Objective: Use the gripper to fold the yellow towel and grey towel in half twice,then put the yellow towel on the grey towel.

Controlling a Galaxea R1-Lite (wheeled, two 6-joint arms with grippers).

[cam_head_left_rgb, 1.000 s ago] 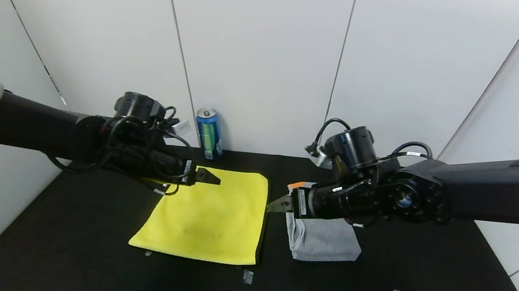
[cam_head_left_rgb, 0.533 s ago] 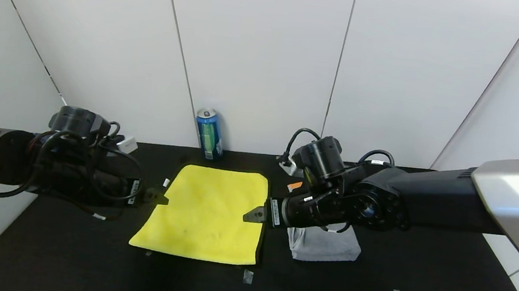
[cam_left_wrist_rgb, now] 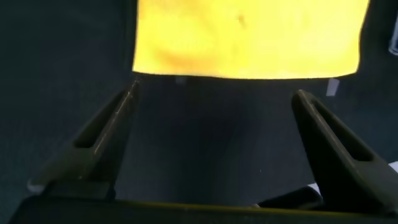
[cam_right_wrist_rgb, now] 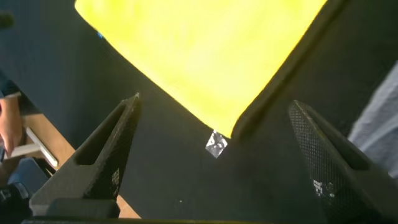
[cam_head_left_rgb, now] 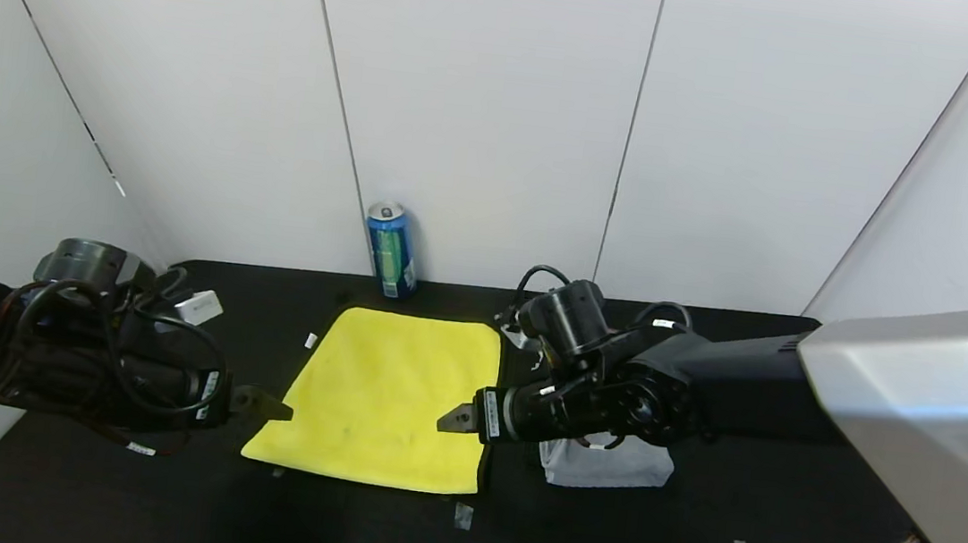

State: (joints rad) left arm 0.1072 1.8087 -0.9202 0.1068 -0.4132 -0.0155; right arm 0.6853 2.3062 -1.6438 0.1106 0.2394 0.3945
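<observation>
So both claws, left claw and right claw, are released; pinch the yellow towel's near corners together, then lift evenly.

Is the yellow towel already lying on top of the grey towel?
No, the yellow towel lies flat on the black table, beside the folded grey towel and apart from it.

Grey towel: mostly hidden behind the right arm; only its near edge shows in the head view, fold state unclear. Can at the table's far edge: label too small to read. Yellow towel: cut off by the left wrist picture's edge; blurred there.
</observation>
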